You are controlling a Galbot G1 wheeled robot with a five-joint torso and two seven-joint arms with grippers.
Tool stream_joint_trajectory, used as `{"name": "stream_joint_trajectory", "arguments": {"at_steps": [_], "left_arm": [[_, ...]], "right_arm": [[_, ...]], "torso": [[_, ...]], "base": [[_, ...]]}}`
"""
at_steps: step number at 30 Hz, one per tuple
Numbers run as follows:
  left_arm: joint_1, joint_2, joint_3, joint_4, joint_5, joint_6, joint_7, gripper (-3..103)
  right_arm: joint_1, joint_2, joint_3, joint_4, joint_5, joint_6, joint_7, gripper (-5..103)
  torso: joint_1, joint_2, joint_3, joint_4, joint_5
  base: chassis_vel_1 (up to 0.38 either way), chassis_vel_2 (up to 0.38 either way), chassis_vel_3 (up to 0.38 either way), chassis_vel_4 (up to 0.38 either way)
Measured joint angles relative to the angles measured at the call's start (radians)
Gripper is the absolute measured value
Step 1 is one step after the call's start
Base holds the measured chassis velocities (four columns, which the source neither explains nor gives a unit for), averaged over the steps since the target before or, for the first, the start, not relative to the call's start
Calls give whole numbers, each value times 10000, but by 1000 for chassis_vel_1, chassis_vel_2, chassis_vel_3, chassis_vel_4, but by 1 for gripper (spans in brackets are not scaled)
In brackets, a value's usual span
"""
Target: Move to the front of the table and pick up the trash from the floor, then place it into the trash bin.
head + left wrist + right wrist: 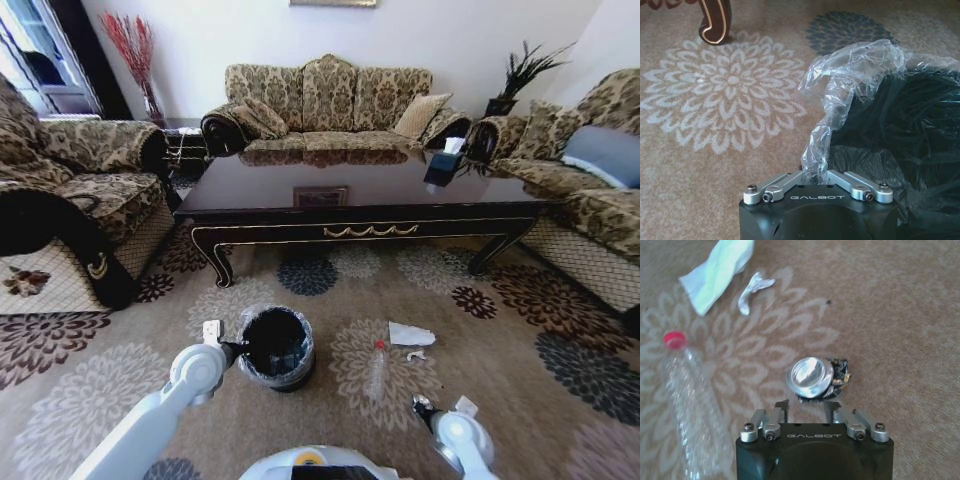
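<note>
**Bin liner pinched, can under the other claw**

The left claw (818, 176) is closed on a fold of the translucent liner at the rim of the black trash bin (275, 345), which stands on the carpeted floor (520, 380) in front of the glossy dark table (360, 195). The right claw (807, 409) hangs low over the carpet with its fingers parted and nothing gripped; a crushed metal can (810, 377) with a dark scrap beside it lies just ahead of them. The clear bottle (687, 395) with its red cap, the white paper (717, 271) and a small foil scrap (752, 290) lie nearby on the floor.

Risks, as I judge them: the can looks smooth and rounded, so closing fingers could squirt it away across the carpet. A tug from the left arm could tear the thin liner or tip the light bin.
</note>
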Motion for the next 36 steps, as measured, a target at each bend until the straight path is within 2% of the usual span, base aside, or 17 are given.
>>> {"name": "stream_joint_trajectory", "arguments": {"at_steps": [2,4,8,10,14,16,18,25,36], "left_arm": [[-17,14,54,4,2,0,6,0],[-17,26,58,14,2,0,12,0],[-35,72,71,63,11,0,16,0],[-36,72,75,63,11,-1,17,0],[6,73,69,56,20,0,51,0],[13,72,66,59,34,0,65,0],[-6,32,90,121,93,0,99,0],[-176,-81,409,177,149,0,104,0],[-147,80,328,101,111,0,61,0]], "right_arm": [[407,-60,239,-478,471,52,85,51],[594,-85,295,-726,628,69,163,51],[1349,-88,474,-1523,1117,66,866,73],[1398,-73,505,-1564,1130,56,987,73],[1284,14,731,-1293,1237,-40,1453,95],[1238,24,759,-1239,1264,-67,1492,95],[1070,78,822,-1116,1359,-146,1557,100],[1167,202,773,-1543,1391,-187,1488,100],[1847,-133,440,-2795,1026,-128,492,100]], "torso": [[0,0,0,0,0],[0,0,0,2,0],[0,0,0,3,3],[0,0,0,3,3],[0,0,0,1,0],[0,0,0,1,0],[0,0,0,1,0],[0,0,0,-1,1],[0,1,0,0,-2]], "base": [[0,0,0,0],[0,0,0,0],[0,0,0,0],[0,0,0,0],[0,0,0,0],[0,0,0,0],[0,0,0,0],[0,0,0,0],[0,0,0,0]]}}
